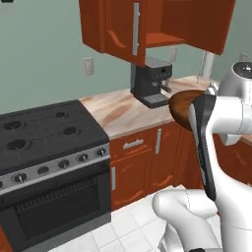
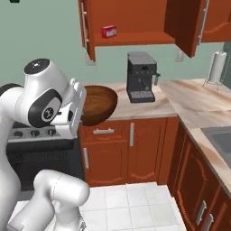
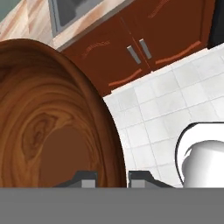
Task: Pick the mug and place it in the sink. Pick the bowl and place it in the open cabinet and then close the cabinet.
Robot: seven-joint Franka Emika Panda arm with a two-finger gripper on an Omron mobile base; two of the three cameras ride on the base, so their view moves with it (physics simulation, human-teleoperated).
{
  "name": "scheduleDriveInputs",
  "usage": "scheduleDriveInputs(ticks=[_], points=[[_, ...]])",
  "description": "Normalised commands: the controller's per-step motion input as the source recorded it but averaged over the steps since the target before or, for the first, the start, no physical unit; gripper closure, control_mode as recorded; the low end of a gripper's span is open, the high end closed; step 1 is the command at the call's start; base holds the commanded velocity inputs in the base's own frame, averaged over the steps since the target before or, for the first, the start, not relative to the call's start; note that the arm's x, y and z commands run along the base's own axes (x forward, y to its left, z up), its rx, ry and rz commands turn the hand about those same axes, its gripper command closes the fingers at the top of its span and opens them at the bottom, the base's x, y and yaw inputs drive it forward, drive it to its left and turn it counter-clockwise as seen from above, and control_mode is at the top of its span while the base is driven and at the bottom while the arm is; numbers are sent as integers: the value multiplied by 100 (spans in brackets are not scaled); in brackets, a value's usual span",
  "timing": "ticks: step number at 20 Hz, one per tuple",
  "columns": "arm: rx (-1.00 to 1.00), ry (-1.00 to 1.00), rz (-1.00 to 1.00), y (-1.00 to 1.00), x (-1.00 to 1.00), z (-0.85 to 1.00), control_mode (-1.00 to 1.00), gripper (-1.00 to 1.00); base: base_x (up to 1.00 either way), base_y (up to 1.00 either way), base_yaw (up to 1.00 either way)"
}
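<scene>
The bowl [image 2: 98, 104] hung tilted in the air, left of the coffee machine [image 2: 141, 76] and below the open cabinet [image 2: 135, 22]. The gripper [image 3: 112, 178] seemingly pinched its rim, fingers [image 3: 85, 178] straddling the wall, above the tiled floor [image 3: 166, 100].

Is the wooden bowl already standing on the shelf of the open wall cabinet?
No, the bowl is held at the gripper in front of the counter, well below the cabinet, whose shelf carries a small red box.

base views flank arm, share cabinet [image 1: 147, 24]
</scene>
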Motion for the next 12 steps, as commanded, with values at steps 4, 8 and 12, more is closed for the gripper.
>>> scheduleDriveInputs(ticks=[4,8,12], points=[[0,0,0,0,0,0,100,100,0,-56,45],[0,0,0,0,0,0,100,100,-15,-61,46],[0,0,0,0,0,0,100,100,-20,-60,43]])
